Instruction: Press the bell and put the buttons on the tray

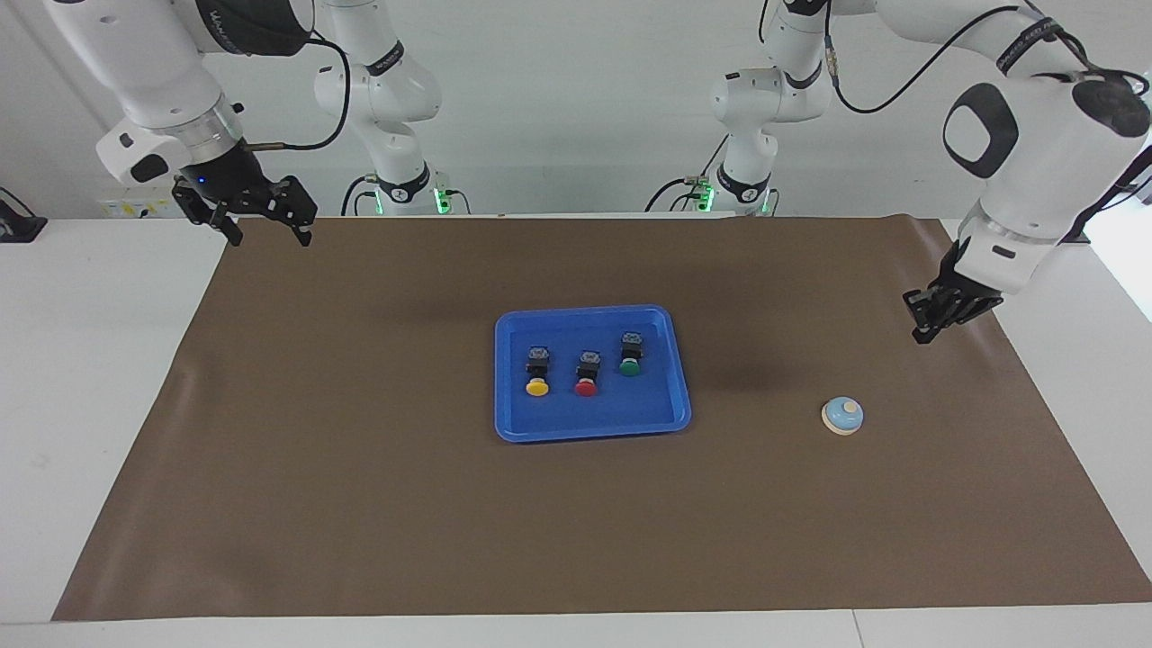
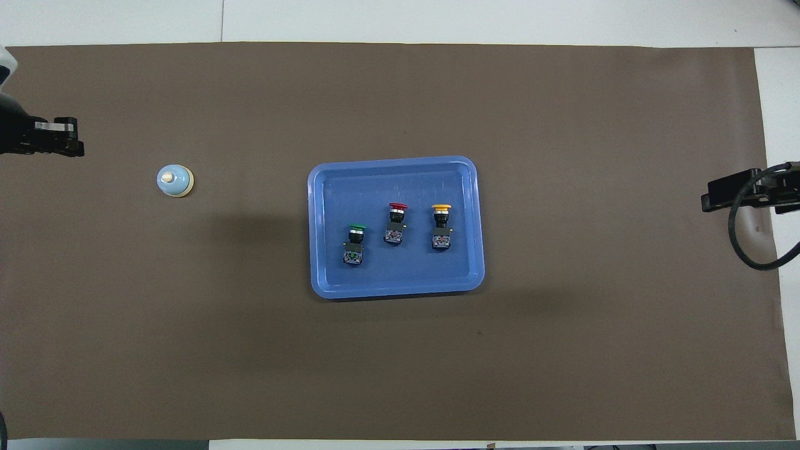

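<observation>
A white worktop (image 1: 99,360) carries a large brown mat (image 1: 360,504) that covers most of its surface, leaving white strips bare at both ends and along the edges. Directly on the mat, around its middle, lies the blue tray (image 1: 681,387) with its raised rim. The bell (image 1: 843,416), a light-blue dome on a cream base, stands on the mat well apart from the tray, toward the left arm's end of the worktop and slightly farther from the robots than the tray's middle. The mat shows faint creases near the right arm's end.
</observation>
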`<state>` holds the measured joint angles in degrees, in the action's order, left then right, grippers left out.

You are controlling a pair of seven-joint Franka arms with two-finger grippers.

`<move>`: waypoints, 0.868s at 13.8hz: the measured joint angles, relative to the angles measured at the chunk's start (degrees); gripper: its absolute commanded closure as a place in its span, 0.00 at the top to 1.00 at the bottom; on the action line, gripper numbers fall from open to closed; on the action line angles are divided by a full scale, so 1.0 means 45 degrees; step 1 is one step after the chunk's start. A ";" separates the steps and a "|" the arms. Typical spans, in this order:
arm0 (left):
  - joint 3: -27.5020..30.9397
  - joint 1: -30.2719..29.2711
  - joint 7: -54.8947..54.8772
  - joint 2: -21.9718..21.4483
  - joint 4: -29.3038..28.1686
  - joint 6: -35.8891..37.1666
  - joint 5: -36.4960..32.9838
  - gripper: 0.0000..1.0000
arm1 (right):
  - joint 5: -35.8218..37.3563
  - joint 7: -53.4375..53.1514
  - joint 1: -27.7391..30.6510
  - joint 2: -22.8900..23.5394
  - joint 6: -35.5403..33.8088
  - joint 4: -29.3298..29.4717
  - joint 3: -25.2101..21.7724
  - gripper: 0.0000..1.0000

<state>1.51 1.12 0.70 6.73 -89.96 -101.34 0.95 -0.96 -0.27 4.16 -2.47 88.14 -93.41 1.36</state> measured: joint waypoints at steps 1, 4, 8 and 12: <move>-0.0004 0.0001 0.0001 -0.0492 -0.0002 0.0606 0.0000 1.00 | 0.0000 0.0000 0.0000 -0.0003 0.0000 0.0000 0.0003 1.00; -0.0052 0.0013 0.0003 -0.1544 -0.0167 0.2099 0.0000 1.00 | 0.0000 0.0000 -0.0001 -0.0009 -0.0002 0.0000 0.0011 1.00; -0.0099 0.0025 0.0001 -0.2365 -0.1394 0.2500 0.0000 1.00 | 0.0000 0.0000 -0.0001 -0.0010 -0.0003 0.0000 0.0015 1.00; -0.0112 0.0029 -0.0006 -0.2394 -0.1675 0.2239 0.0000 1.00 | 0.0000 0.0000 -0.0001 -0.0011 -0.0003 0.0000 0.0015 1.00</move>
<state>1.01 1.26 0.67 -4.05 -97.49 -91.27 0.95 -0.96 -0.27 4.16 -2.52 88.12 -93.41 1.42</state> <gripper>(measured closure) 0.000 0.000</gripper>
